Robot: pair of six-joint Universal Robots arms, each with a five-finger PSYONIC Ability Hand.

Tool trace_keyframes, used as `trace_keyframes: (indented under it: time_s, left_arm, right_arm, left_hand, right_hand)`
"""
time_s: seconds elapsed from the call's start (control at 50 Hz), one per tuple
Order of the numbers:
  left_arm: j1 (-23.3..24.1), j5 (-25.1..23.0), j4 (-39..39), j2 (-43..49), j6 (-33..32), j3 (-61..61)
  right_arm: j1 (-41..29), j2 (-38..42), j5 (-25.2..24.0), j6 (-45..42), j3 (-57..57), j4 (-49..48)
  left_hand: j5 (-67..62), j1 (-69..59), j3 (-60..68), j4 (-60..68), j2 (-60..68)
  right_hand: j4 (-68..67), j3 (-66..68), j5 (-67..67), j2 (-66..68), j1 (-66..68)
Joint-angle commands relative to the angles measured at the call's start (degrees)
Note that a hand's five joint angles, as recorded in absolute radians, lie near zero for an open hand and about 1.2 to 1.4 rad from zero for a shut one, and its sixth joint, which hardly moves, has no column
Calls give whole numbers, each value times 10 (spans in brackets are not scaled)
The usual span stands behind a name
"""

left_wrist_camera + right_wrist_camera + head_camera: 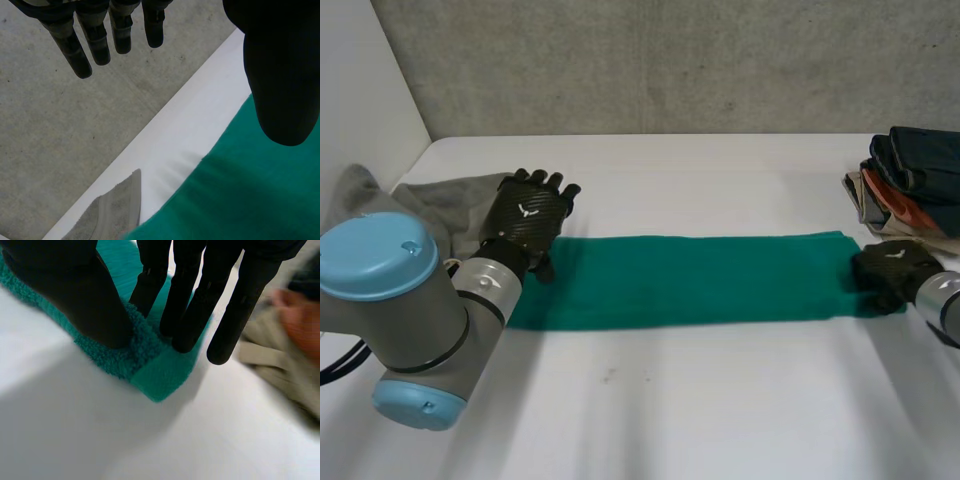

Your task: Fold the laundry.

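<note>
1. Green towel lies flat as one long, even strip across the middle of the white table, its edges straight.
2. Far left, a grey cloth sits rumpled at the table's back corner, just behind the left hand.
3. That left hand is over the towel's left end, fingers straight, thumb well apart, holding nothing.
4. Right hand is at the towel's right end, thumb and fingers pinching the pile.
5. A stack of folded clothes sits just behind it.
6. There's bare table in front of the towel's near edge.
</note>
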State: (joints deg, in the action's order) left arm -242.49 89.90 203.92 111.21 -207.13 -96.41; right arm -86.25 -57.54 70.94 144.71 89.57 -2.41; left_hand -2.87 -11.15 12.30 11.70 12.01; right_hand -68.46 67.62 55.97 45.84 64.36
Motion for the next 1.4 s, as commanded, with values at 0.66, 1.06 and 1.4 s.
trace_keyframes:
  time_s: [0.66, 1.06, 1.4]
  left_arm:
    - [-45, 1, 0, -115, 4, -69]
    - [-30, 0, 16, -103, 4, -52]
    - [-19, 0, 17, -107, 1, -61]
  right_arm:
    - [-487, 87, -95, -214, -105, -191]
    - [-299, -44, 31, 58, 5, 3]
    - [-327, -100, 86, -19, 1, -175]
  left_hand:
    - [29, 12, -23, -17, -20]
    - [29, 12, -23, -17, -20]
    - [29, 12, -23, -17, -20]
  right_hand:
    - [-115, 124, 140, 342, 156]
    - [585, -576, -560, -358, -544]
    - [-115, 124, 140, 342, 156]
